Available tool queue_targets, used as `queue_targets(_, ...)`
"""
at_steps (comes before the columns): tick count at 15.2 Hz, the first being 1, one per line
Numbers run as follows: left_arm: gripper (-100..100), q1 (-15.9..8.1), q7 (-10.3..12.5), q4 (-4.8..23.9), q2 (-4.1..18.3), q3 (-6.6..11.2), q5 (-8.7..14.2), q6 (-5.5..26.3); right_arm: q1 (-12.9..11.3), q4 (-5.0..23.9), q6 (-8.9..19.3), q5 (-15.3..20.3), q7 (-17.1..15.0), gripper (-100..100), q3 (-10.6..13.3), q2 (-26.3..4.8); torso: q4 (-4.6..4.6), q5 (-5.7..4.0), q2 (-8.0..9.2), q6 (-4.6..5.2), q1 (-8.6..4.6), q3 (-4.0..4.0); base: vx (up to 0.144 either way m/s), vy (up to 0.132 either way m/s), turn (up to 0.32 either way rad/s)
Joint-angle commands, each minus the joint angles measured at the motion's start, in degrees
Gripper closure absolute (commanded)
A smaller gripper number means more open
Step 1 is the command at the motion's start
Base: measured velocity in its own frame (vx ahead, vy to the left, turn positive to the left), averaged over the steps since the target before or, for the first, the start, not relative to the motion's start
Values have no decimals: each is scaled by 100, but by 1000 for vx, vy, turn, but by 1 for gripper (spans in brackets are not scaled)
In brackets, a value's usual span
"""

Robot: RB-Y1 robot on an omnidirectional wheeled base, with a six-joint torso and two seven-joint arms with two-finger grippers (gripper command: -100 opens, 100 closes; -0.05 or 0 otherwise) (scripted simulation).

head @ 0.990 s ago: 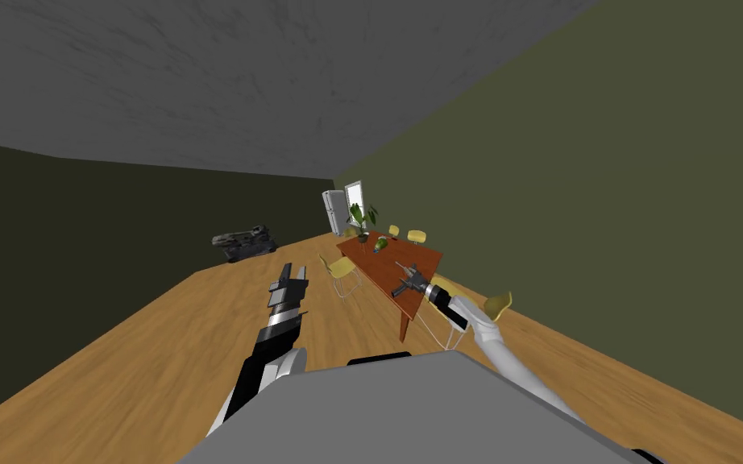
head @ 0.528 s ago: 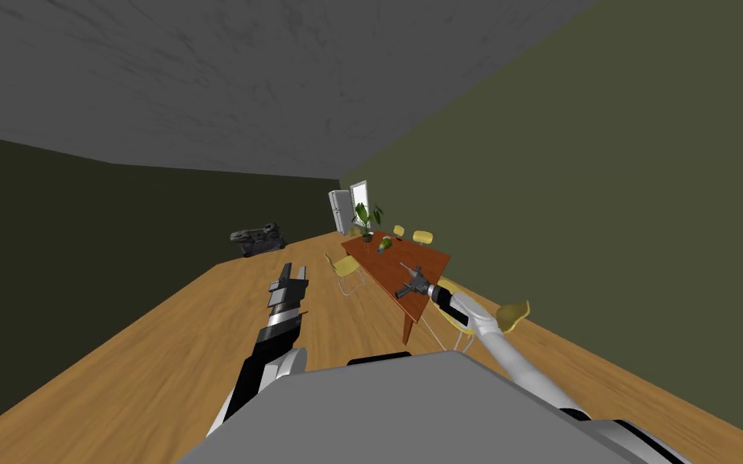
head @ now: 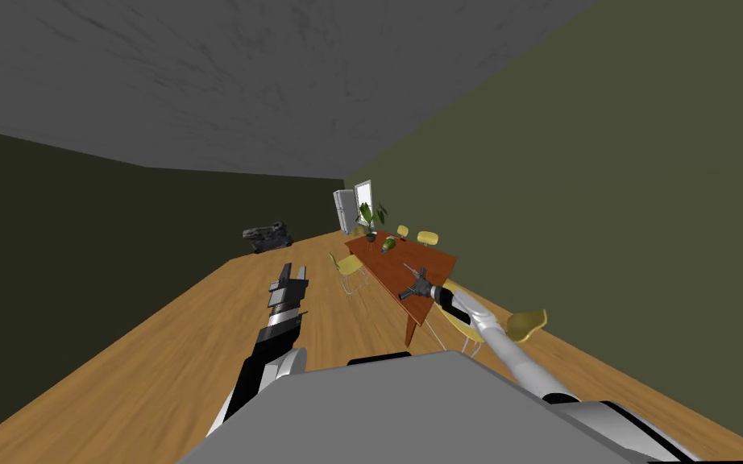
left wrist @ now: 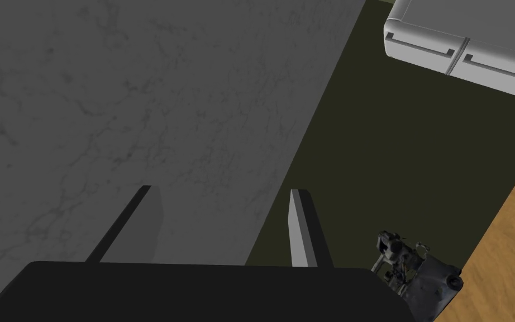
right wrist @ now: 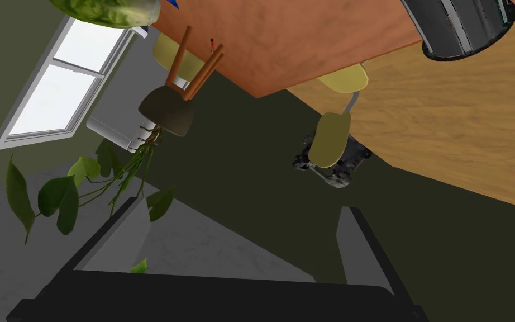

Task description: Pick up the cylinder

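Right tool (right wrist: 243, 206), its two fingers spread wide and gripping nothing, hangs above the reddish-brown tabletop (right wrist: 306, 45). The dark grey cylinder (right wrist: 463, 25), banded with pale stripes, stands at the tabletop's edge, off to one side of the tool and apart from both fingers. Farther along the tabletop are a green object (right wrist: 105, 8) and a potted plant (right wrist: 167, 114) in a dark pot, its leaves rising above it, with a window (right wrist: 55, 95) behind them. Yellow chairs (head: 350, 266) flank the table on the wooden floor (head: 160, 346). The left tool (head: 294, 270), fingers spread and empty, is held out over the floor, well apart from the table.
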Motion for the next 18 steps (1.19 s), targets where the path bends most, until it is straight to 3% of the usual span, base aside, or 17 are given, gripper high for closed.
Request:
queue_targets(1, 0, 0, 0, 0, 0, 0, 0, 0, -162, 286, -67, 286, 148, -100, -27, -69, 0, 0, 0, 0, 0, 0, 9, 0, 202)
queue_targets(2, 0, 0, 0, 0, 0, 0, 0, 0, -162, 425, -67, 347, 148, -100, -27, -69, -1, 0, -2, 0, 0, -1, 9, -4, 63)
queue_targets(3, 0, 1, 0, 0, 0, 1, 0, 0, -342, 567, -133, 529, 320, -100, -62, -168, -1, -1, -1, 5, -1, -1, 12, 0, 154)
queue_targets(5, 0, 0, 0, 0, 0, 0, 0, 0, -342, 725, -133, 764, 320, -100, -62, -168, -1, 0, -3, 2, -1, -2, 13, -4, 123)
queue_targets(7, 0, 1, 0, 0, 0, 1, 0, 0, -342, 821, -133, 764, 320, -100, -62, -168, -1, -1, 0, 7, -2, -1, 5, -2, -14)
queue_targets(8, 0, 1, 0, 0, 0, 1, 0, 0, -520, 958, -198, 1045, 489, -100, -97, -264, -1, -1, 2, 7, -1, 1, 4, 3, 150)
queue_targets(11, 0, 1, 0, 0, 0, 1, 0, 0, -520, 1213, -198, 1176, 489, -100, -97, -264, -1, -1, -1, 5, -1, -1, 9, -4, 99)
queue_targets(12, 0, 1, 0, 0, 0, 1, 0, 0, -696, 1389, -262, 1432, 656, -100, -131, -357, -1, -1, 1, 7, -2, 0, 8, -2, 148)
queue_targets(15, 0, 1, 0, 0, 0, 1, 0, 0, -696, 1599, -262, 1582, 656, -100, -131, -357, -2, -1, -1, 6, -3, -1, 12, -7, 82)
queue_targets(16, 0, 1, 0, 0, 0, 1, 0, 0, -868, 1803, -325, 1817, 819, -100, -165, -447, -1, -1, -1, 6, -3, -1, 13, -4, 144)
queue_targets(18, 0, 1, 0, 0, 0, 0, 0, 0, -868, 1976, -325, 1979, 819, -100, -165, -447, -1, -1, -4, 2, -2, -2, 15, -9, 129)
